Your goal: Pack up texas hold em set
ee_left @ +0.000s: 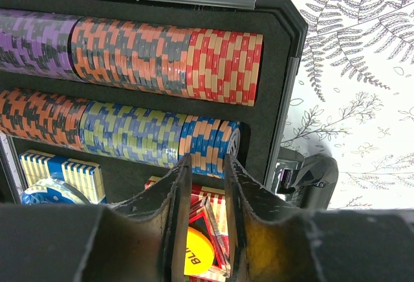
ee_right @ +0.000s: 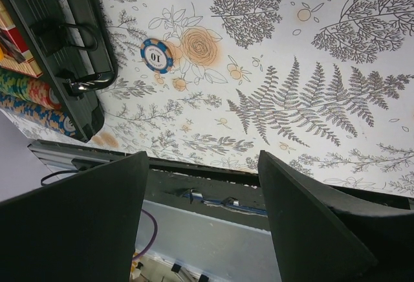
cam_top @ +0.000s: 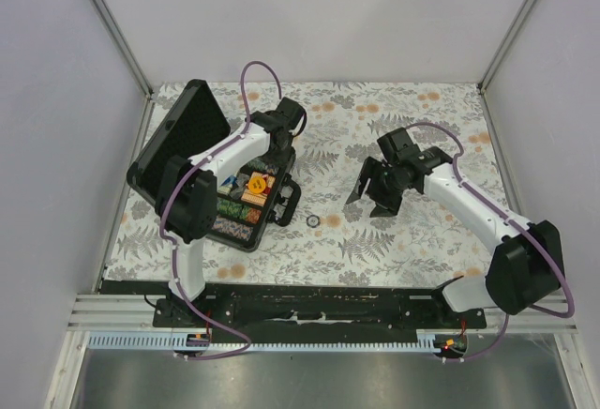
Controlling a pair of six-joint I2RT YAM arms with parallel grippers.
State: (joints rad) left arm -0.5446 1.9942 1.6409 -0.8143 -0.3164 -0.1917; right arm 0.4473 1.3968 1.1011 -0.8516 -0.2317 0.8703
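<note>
Underneath everything, a bench (cam_top: 403,240) printed with ferns and flowers. On its left side, a black case (cam_top: 183,132) lying open, lid tilted up at the far left, handle (cam_top: 292,204) facing the middle of the bench. Reaching over the case, the left arm (cam_top: 202,170); out over the right half of the bench, the right arm (cam_top: 469,204). Left jaws parted by only a narrow slit, held just above the compartment beside the chip rows, nothing clearly pinched between them. Right jaws spread wide, gripping nothing, hanging above bare print well apart from the case. Inside the case, four rows of chips (ee_left: 129,52) laid on edge, among them purple, orange and red in one row, orange, yellow-blue and blue-white in the next. Under the left jaws, a reddish card deck (ee_left: 207,204) with a yellow disc (ee_left: 199,254) on it; off to one side, a blue-and-white striped pack (ee_left: 61,171). Alone on the bench near the handle, one blue-and-white loose chip (ee_right: 157,55) marked 10.
</note>
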